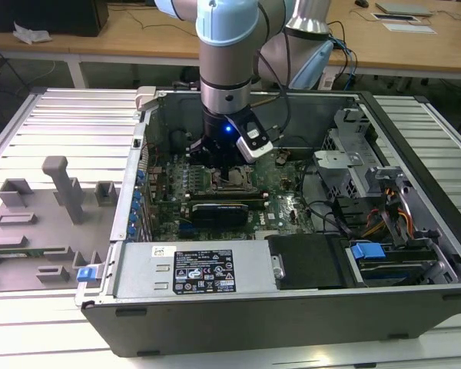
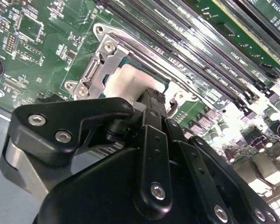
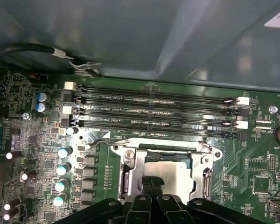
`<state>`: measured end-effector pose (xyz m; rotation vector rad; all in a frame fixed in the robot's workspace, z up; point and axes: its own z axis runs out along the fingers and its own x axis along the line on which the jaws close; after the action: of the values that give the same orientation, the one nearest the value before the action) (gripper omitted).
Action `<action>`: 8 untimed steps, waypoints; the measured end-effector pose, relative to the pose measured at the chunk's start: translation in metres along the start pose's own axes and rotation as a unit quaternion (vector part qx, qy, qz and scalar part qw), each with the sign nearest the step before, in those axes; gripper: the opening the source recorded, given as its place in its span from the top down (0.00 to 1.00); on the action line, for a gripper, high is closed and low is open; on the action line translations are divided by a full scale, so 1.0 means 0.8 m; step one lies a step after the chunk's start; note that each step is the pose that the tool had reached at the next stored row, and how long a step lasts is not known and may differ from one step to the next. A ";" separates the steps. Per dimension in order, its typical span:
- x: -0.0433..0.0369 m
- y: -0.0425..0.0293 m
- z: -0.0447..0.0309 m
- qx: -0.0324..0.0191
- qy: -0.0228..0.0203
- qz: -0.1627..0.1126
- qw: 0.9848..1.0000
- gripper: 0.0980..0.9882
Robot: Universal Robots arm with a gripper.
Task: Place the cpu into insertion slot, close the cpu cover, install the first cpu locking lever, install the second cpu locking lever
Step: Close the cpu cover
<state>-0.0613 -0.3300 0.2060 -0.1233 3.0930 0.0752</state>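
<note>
Cpu in insertion slot, closed end effector over it

Pale square cpu lies flat inside the silver cpu cover frame.

exterior view: high, into computer case | both wrist views: close, seemingly oblique, sharing cpu
</note>
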 end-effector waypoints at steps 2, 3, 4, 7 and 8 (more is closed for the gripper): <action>0.000 0.0020 -0.0014 0.000 0.000 0.000 1.000 0.99; 0.000 0.0034 -0.0019 0.000 0.000 0.000 1.000 0.99; 0.000 0.0044 -0.0018 0.000 0.000 0.000 1.000 0.99; -0.001 0.0083 -0.0017 0.000 0.000 0.000 1.000 0.99; -0.002 0.0091 -0.0015 0.000 0.000 0.000 1.000 0.99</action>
<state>-0.0605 -0.3227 0.2077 -0.1236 3.0933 0.0748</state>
